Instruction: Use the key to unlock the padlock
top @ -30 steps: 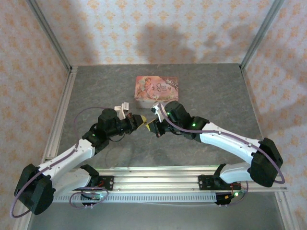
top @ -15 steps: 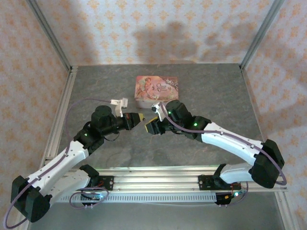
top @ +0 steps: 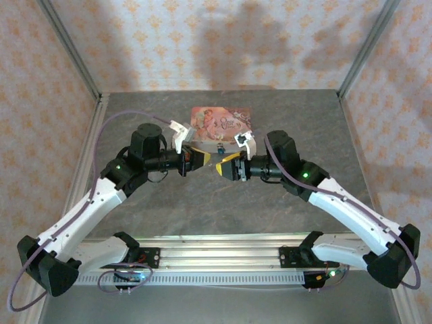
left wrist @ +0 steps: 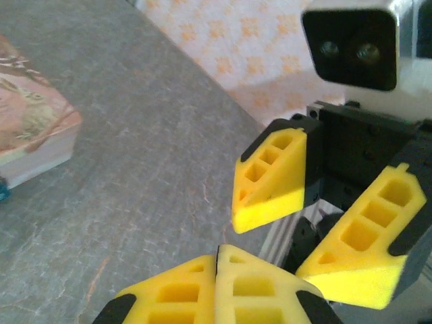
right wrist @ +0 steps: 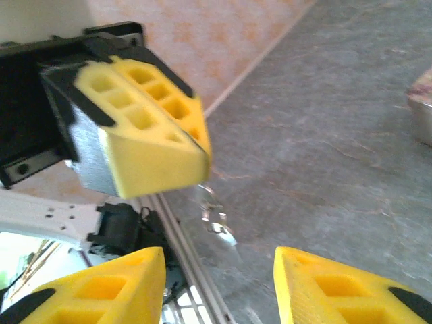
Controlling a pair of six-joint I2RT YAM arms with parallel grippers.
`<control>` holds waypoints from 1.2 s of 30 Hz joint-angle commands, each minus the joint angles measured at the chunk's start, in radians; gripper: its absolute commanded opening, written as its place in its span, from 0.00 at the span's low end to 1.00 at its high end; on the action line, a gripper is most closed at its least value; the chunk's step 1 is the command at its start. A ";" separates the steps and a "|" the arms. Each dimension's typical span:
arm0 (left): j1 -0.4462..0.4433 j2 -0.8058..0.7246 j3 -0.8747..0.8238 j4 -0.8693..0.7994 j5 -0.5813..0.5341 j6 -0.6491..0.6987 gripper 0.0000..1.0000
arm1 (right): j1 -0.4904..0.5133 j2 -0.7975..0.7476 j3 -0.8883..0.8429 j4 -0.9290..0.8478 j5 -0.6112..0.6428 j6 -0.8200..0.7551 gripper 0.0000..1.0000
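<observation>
The left gripper (top: 200, 160), tips pressed together, pinches the key (right wrist: 214, 214) that hangs below them, and the right gripper (top: 223, 167) is half open and closing beside it, so the handover is still under way and the padlock (top: 221, 144), lying just before the pink box (top: 221, 121), waits next.

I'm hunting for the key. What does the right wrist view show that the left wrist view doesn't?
Right wrist, not left wrist: a small silvery metal key, blurred, hanging at the tips of the shut left claw. Left wrist, not right wrist: the white-cased camera above the open right claw. Both: the two yellow-fingered claws, the grey stone-patterned table and the pink illustrated tin box.
</observation>
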 commanded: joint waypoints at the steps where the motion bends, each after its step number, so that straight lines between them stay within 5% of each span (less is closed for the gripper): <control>1: 0.007 0.000 0.056 -0.084 0.116 0.111 0.00 | -0.003 -0.010 -0.011 0.073 -0.098 0.049 0.45; 24: 0.006 0.046 0.123 -0.090 0.313 0.132 0.00 | -0.005 0.006 -0.024 0.120 -0.243 0.043 0.35; 32: 0.007 0.063 0.134 -0.110 0.335 0.140 0.00 | -0.005 0.014 -0.022 0.122 -0.247 0.039 0.01; 36: 0.006 0.069 0.139 -0.112 0.321 0.131 0.00 | -0.005 0.014 -0.038 0.166 -0.247 0.065 0.00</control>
